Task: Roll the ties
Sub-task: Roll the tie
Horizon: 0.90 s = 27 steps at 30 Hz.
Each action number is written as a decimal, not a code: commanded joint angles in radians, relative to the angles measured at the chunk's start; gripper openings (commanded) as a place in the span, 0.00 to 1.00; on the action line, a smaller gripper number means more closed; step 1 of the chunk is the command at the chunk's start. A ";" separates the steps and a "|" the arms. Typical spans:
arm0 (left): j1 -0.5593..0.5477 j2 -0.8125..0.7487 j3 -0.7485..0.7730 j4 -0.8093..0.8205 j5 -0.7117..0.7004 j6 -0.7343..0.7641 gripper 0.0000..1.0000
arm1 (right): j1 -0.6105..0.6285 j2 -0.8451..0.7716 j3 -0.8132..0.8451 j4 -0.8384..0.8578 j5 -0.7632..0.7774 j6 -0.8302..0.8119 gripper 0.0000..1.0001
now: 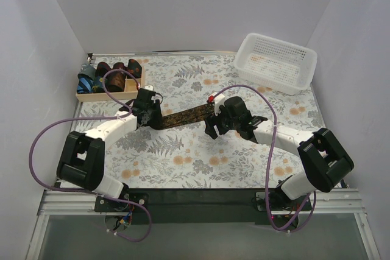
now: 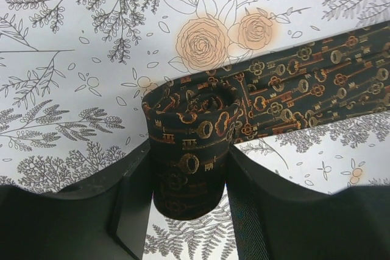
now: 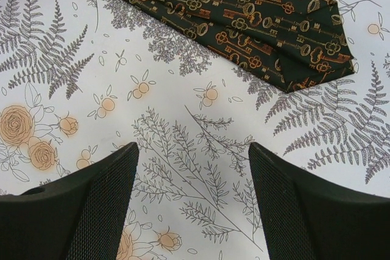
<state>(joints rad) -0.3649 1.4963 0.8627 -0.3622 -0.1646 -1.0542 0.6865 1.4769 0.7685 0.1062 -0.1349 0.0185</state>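
Tie (image 2: 189, 150) | rolled end gripped by left fingers (image 2: 131, 211) | tray (image 1: 106, 95), basket (image 1: 272, 81) well apart

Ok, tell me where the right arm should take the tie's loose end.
Probably the pointed tip, from straight above, right fingers straddling its width: it lies flat on the tablecloth, so only a top-down pinch gets hold.

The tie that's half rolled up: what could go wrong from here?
The tie is rolled up only between the left gripper's fingers; a loose squeeze could let the roll spring open. Its wide end lies free, since the open right gripper is not holding it, so the strip may skew and roll crooked.
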 commanded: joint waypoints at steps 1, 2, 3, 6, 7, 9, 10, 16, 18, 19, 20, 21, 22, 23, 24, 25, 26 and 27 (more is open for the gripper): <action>0.003 -0.070 -0.004 -0.007 0.036 0.025 0.43 | -0.007 -0.020 -0.012 0.027 0.011 -0.014 0.67; 0.003 -0.073 -0.007 -0.011 0.036 0.026 0.43 | -0.005 -0.021 -0.012 0.029 0.011 -0.014 0.67; 0.003 -0.077 -0.008 -0.011 0.034 0.028 0.43 | -0.007 -0.020 -0.011 0.027 0.009 -0.014 0.67; 0.003 -0.064 -0.005 -0.037 -0.004 0.036 0.42 | -0.005 -0.023 -0.011 0.027 0.008 -0.014 0.67; 0.003 -0.056 0.002 -0.049 -0.016 0.046 0.42 | -0.007 -0.024 -0.012 0.027 0.008 -0.014 0.67; 0.003 -0.036 0.030 -0.093 -0.058 0.059 0.42 | -0.007 -0.026 -0.011 0.027 0.008 -0.014 0.67; 0.003 -0.013 0.041 -0.109 -0.073 0.062 0.41 | -0.007 -0.023 -0.011 0.027 0.008 -0.015 0.67; -0.011 0.045 0.113 -0.190 -0.176 0.086 0.41 | -0.007 -0.023 -0.009 0.027 0.015 -0.014 0.67; -0.034 0.080 0.156 -0.236 -0.234 0.070 0.41 | -0.008 -0.018 -0.009 0.027 0.018 -0.014 0.67; -0.042 0.094 0.170 -0.253 -0.255 0.063 0.41 | -0.007 -0.021 -0.011 0.027 0.018 -0.015 0.67; -0.063 0.131 0.186 -0.291 -0.280 0.056 0.42 | -0.008 -0.018 -0.011 0.029 0.018 -0.014 0.67; -0.075 0.148 0.220 -0.309 -0.320 0.036 0.43 | -0.008 -0.017 -0.009 0.027 0.020 -0.014 0.67; -0.086 0.168 0.237 -0.328 -0.343 0.028 0.43 | -0.008 -0.017 -0.009 0.027 0.020 -0.014 0.67; -0.112 0.186 0.252 -0.343 -0.364 0.022 0.43 | -0.008 -0.013 -0.009 0.027 0.020 -0.014 0.67; -0.124 0.220 0.266 -0.369 -0.381 0.016 0.43 | -0.008 -0.013 -0.011 0.027 0.024 -0.014 0.67; -0.135 0.235 0.295 -0.380 -0.412 0.005 0.43 | -0.008 -0.013 -0.011 0.027 0.023 -0.014 0.67; -0.158 0.251 0.311 -0.391 -0.426 -0.003 0.44 | -0.008 -0.012 -0.009 0.027 0.023 -0.014 0.67; -0.169 0.283 0.329 -0.420 -0.440 -0.012 0.44 | -0.007 -0.013 -0.009 0.027 0.023 -0.014 0.67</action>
<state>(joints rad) -0.4957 1.7412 1.1366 -0.6853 -0.4938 -1.0271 0.6815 1.4765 0.7681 0.1062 -0.1253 0.0185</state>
